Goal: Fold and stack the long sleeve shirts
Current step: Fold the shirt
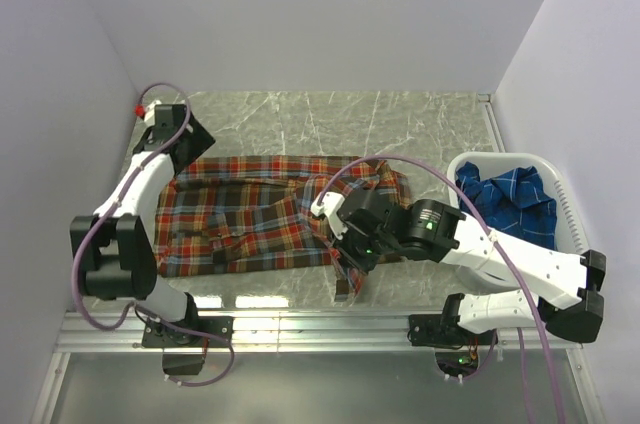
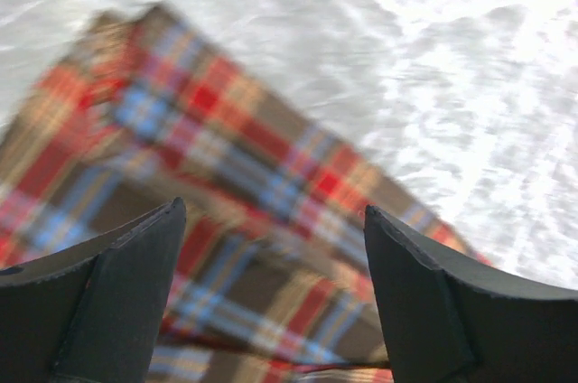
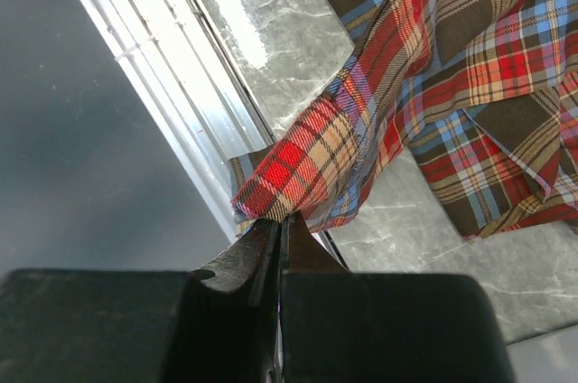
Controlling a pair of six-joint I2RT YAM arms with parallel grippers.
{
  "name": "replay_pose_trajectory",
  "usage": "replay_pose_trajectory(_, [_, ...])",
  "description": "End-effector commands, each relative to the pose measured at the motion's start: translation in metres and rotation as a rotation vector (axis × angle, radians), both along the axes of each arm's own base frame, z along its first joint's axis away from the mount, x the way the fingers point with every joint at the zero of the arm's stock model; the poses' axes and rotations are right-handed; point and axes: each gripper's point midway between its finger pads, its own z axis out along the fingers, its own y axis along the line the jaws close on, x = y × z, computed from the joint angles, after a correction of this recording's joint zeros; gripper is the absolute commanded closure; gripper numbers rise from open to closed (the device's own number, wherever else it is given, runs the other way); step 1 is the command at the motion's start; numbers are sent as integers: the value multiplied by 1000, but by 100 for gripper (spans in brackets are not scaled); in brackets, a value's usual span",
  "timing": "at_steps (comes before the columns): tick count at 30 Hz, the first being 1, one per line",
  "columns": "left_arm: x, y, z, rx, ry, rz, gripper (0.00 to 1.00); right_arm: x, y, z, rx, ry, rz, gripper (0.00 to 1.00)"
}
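Note:
The red-orange plaid shirt lies spread across the marble table. My right gripper is shut on a fold of the shirt's sleeve and holds it lifted near the table's front edge. My left gripper is open above the shirt's far left corner, with plaid cloth showing between its fingers. The blue plaid shirt lies crumpled in the white basket at the right.
The marble table shows bare behind the shirt. A metal rail runs along the front edge, also in the right wrist view. White walls close in the left, back and right.

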Motion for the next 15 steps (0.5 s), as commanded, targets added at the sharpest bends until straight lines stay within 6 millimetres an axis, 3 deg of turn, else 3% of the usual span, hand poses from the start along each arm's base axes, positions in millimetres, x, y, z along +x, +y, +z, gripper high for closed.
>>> replay_pose_trajectory(1, [29,-20,3,-75,-40,-33,16,7,7,-2,14,-38,4,100])
replay_pose_trajectory(5, [40,-22,-34,-105,4,-16,20,11,9,-6,20,-55,-4,100])
replay_pose_trajectory(8, [34,-23,-59,-119,52,1,21,12,11,-10,20,-55,-10,100])
replay_pose_trajectory(10, [24,-24,-72,-133,86,14,22,13,11,-12,21,-55,-16,100])
replay_pose_trajectory(11, [20,-34,-72,-136,86,-4,23,13,12,-13,23,-55,-14,100])
replay_pose_trajectory(14, [1,-34,-81,-150,109,23,24,12,14,-14,30,-51,-16,100])
replay_pose_trajectory(15, [-11,-33,-93,-153,137,42,24,13,14,-15,30,-50,-15,100])
